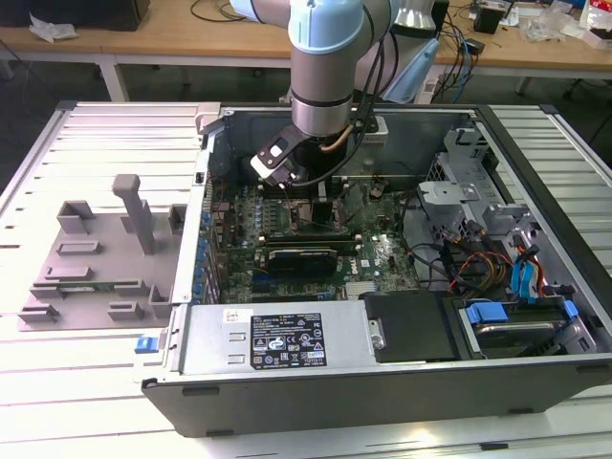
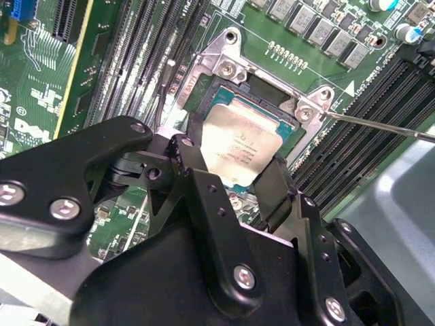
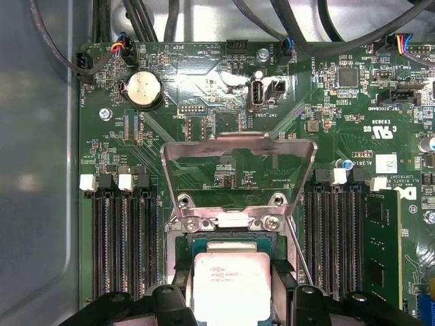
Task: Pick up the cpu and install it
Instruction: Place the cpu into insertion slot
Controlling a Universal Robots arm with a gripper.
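Observation:
The cpu (image 2: 239, 139) is a small square chip with a pale silvery top. It sits between my two black fingers (image 2: 197, 170), low over the dark socket frame (image 2: 228, 71) on the green motherboard. My gripper (image 2: 232, 168) is part open around the cpu's two opposite edges. In the first wrist view the cpu (image 3: 231, 278) lies just inside the socket opening. The socket's metal bracket (image 3: 238, 146) stands swung open behind it, and a thin lever (image 3: 299, 251) runs beside it. In the exterior view my gripper (image 1: 304, 203) reaches down into the open computer case.
Black memory slots (image 3: 126, 244) flank the socket on both sides. A long black card (image 1: 301, 256) lies just in front of the gripper. The power supply (image 1: 277, 339), drive cage (image 1: 521, 325) and cables (image 1: 459, 258) fill the case. A grey tray (image 1: 96, 249) sits at the exterior view's left.

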